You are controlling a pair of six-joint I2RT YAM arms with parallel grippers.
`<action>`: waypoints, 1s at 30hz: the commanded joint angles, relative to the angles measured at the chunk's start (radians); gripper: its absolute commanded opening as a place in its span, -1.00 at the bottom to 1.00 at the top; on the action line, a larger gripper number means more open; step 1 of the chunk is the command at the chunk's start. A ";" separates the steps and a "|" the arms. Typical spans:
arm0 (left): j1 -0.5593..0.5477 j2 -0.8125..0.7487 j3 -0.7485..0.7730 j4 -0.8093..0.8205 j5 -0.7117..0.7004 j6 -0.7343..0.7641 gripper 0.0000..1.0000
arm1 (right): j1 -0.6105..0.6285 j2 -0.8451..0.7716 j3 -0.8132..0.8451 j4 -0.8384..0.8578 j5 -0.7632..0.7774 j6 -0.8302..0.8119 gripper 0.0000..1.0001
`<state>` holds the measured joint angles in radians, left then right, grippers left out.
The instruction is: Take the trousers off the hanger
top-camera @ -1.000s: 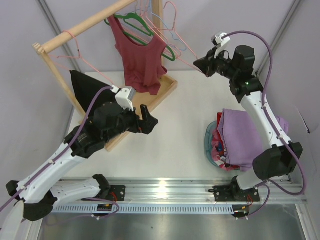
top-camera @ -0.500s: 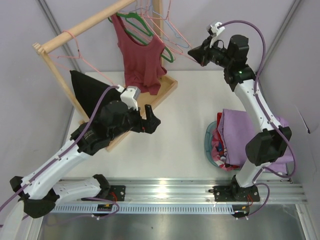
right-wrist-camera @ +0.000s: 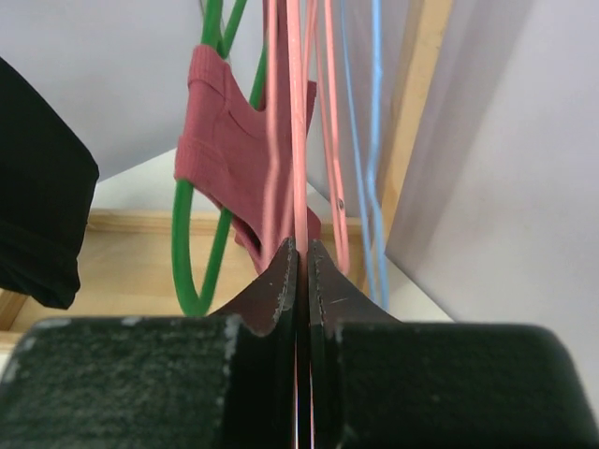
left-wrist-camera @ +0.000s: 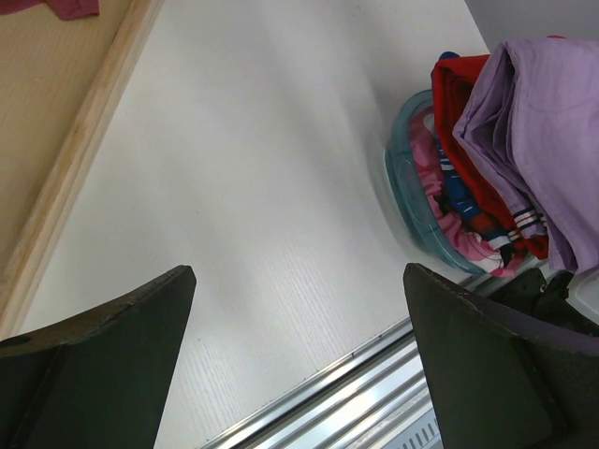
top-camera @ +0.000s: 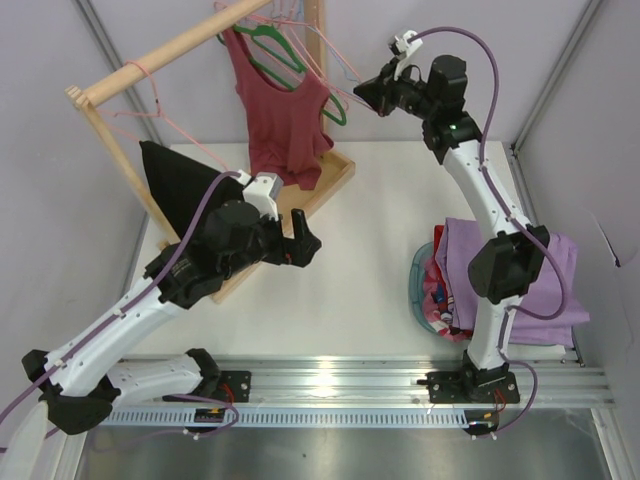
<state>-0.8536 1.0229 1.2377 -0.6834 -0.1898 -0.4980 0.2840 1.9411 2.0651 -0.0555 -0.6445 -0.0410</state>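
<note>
**Bare pink hanger going up to the rack, trousers already lying on the basket**

The left pincer (top-camera: pixel 300 240) is hovering well above the white table (top-camera: pixel 370 220). Its black jaws are standing wide apart and holding nothing, and over the last second it has been drifting only slightly. Behind it and to its left, the black garment (top-camera: pixel 175 180) is hanging from the pale wooden rail (top-camera: pixel 170 50). So is the maroon sleeveless top (top-camera: pixel 285 120), on its green wire hanger (top-camera: pixel 270 45). The top's hem is dangling over the shallow wooden tray (top-camera: pixel 335 180) that is serving as the rack's base.

The right pincer (top-camera: pixel 365 92) has been rising and swinging leftward during that same second, and is now reaching up beside the rack's far end. Its jaws are pressing together on the thin pale pink wire hanger (right-wrist-camera: pixel 298 140). A light blue wire hanger (right-wrist-camera: pixel 374 140) is hanging just to this pincer's right in the wrist view. No cloth is showing on the clamped wire. So the removal itself is looking finished, and the arm is probably carrying the stripped hanger back to the rail.

Well below the right pincer, near its own arm's base, the soft lilac fabric trousers (top-camera: pixel 457 270) are lying folded on top of the round translucent teal basket (top-camera: pixel 415 280) and spilling past its far rim. Under them the basket is holding a red garment (left-wrist-camera: pixel 459 89) and a pink patterned cloth (left-wrist-camera: pixel 449 220). The trousers are touching neither pincer
</note>
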 commanded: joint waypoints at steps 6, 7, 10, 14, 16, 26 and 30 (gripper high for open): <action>0.010 -0.006 0.025 -0.016 -0.013 -0.013 0.99 | 0.050 0.104 0.222 -0.038 0.091 0.036 -1.00; 0.011 -0.007 0.014 -0.013 -0.014 -0.014 0.99 | 0.055 0.110 0.233 -0.035 0.101 0.036 -1.00; 0.014 -0.017 0.005 -0.010 -0.013 -0.017 0.99 | 0.067 0.127 0.259 -0.055 0.137 0.032 -1.00; 0.014 -0.029 -0.001 -0.011 -0.014 -0.016 0.99 | 0.070 0.188 0.375 -0.109 0.151 0.027 -1.00; 0.016 -0.033 -0.003 -0.013 -0.016 -0.013 0.99 | 0.069 0.211 0.404 -0.127 0.154 0.030 -1.00; 0.028 -0.052 -0.017 -0.033 -0.033 -0.008 0.99 | 0.101 0.274 0.432 -0.153 0.155 -0.005 -1.00; 0.033 -0.053 -0.026 -0.033 -0.027 -0.011 0.99 | 0.109 0.286 0.434 -0.187 0.184 -0.033 -1.00</action>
<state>-0.8307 0.9874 1.2190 -0.7170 -0.2070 -0.5064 0.3798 2.2192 2.4374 -0.2256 -0.4911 -0.0399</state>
